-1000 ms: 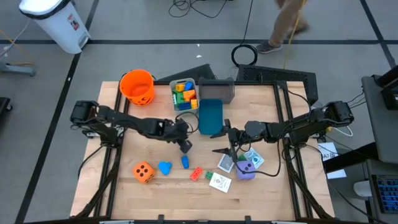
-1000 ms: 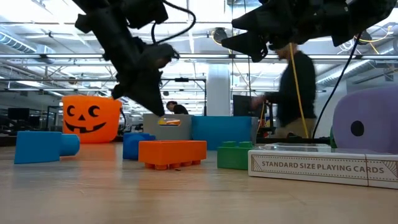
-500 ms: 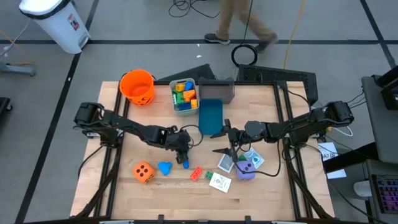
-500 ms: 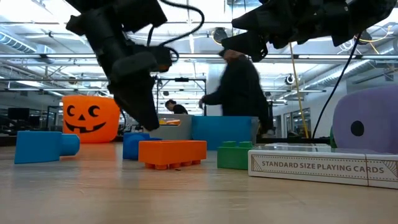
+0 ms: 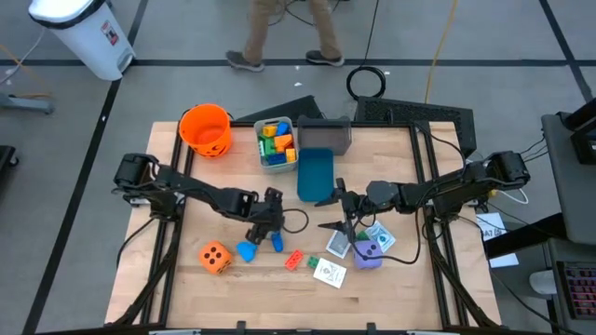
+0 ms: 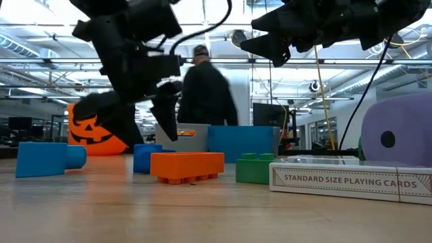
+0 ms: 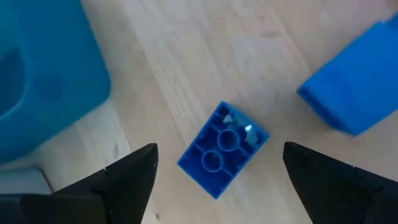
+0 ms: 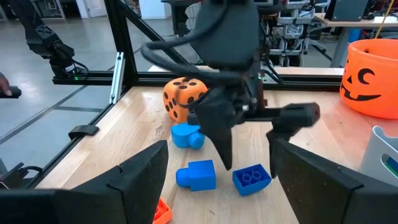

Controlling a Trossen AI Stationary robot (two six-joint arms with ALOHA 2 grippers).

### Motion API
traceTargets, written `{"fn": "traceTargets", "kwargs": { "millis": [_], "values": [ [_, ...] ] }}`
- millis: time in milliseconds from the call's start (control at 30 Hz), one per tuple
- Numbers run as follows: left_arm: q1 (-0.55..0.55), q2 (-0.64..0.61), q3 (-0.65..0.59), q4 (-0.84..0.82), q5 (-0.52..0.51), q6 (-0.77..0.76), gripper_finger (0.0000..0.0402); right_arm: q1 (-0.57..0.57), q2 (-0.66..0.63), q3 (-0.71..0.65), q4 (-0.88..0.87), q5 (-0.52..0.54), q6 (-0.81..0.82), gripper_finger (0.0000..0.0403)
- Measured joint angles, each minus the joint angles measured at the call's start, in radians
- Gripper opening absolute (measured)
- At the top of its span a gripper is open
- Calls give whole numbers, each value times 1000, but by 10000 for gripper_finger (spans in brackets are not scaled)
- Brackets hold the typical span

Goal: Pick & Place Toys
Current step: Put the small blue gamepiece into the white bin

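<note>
While the left tool (image 7: 217, 171) hangs spread above it, the blue brick (image 7: 222, 149) looks light, stiff, slick; pinch its long flat sides, toward seven o'clock of the bins.

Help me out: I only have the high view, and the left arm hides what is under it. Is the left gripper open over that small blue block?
Observer: Yes. The low view shows the left gripper open, with one finger down on each side of the small blue block.
Operator: Is either finger touching it?
Observer: No. In the left wrist view, bare wood shows between the block and both fingers.
Operator: Which way up is the block?
Observer: The face with two round circles points up at the wrist camera.
Operator: And the other arm?
Observer: The right gripper waits open above the table; its wrist view looks across at the left arm and the orange die.
</note>
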Motion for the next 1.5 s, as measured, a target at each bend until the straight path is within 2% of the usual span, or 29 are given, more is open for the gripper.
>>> {"fn": "traceTargets", "kwargs": {
  "millis": [167, 267, 367, 500, 633, 767, 867, 1100, 1233, 1333, 1500],
  "values": [
    [45, 41, 0, 23, 100, 60, 350, 0, 0, 0, -1, 0, 0, 281],
    [72, 65, 2, 45, 144, 64, 330, 0, 0, 0, 0, 0, 0, 281],
    [98, 79, 4, 52, 198, 82, 290, 0, 0, 0, -1, 0, 0, 281],
    [119, 82, 3, 54, 259, 76, 219, 0, 0, 0, -3, 0, -1, 281],
    [122, 83, 2, 62, 277, 53, 151, 0, 0, 0, -3, 0, -1, 281],
    [123, 82, 0, 96, 227, -71, 147, 0, 0, 0, -3, 0, -1, 281],
    [125, 49, -2, 85, 154, -104, 147, 0, 0, 0, -3, 0, -1, 281],
    [152, -149, -2, 106, 62, -131, 147, 0, 0, 0, -2, 0, -1, 281],
    [225, -279, -1, 179, -18, -183, 147, 0, 0, 0, 0, 0, -1, 281],
    [314, -337, 0, 251, -23, -233, 147, 0, 0, 0, 2, 0, -1, 281],
    [483, -335, 0, 298, 2, -389, 147, 0, 0, 0, 4, 0, -1, 281]
  ]
}}
